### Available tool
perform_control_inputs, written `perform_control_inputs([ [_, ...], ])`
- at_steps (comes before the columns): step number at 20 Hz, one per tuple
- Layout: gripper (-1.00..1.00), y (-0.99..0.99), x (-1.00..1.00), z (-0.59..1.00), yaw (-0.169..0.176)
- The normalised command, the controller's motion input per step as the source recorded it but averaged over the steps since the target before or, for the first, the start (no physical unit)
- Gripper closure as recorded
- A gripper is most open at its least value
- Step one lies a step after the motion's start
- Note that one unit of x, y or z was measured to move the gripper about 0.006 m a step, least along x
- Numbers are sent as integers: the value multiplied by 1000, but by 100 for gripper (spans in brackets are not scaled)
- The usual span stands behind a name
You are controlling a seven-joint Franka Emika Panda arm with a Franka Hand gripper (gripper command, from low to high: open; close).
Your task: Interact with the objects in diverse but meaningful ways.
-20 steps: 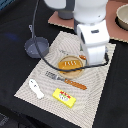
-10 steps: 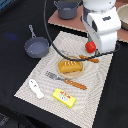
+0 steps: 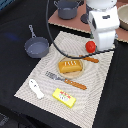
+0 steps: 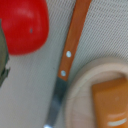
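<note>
Tomato (image 3: 90,46) at gripper (image 3: 96,48), grasp uncertain.
Jaw opening hidden; if hold is loose, tomato may roll onto knife (image 3: 86,58) beside bread loaf (image 3: 70,65).

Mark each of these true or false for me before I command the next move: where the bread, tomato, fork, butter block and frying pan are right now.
1. The bread loaf sits on a round wooden board. True.
2. The red tomato lies next to the yellow butter block. False: the tomato is near the arm, with the loaf between them.
3. The fork has a wooden handle. True.
4. The frying pan rests on the placemat. False: it sits off the mat, on the dark surface at the exterior view's left.
5. The white fish-shaped piece lies on the placemat. True.
</note>
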Motion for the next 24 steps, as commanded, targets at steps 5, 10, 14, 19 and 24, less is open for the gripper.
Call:
perform_control_inputs([
  [5, -100, 439, 258, 19, -193],
  [10, -100, 449, 265, 0, -191],
  [14, -100, 349, 180, 0, -114],
  [19, -100, 270, 123, -5, -26],
  [24, -100, 170, 49, -85, -1],
])
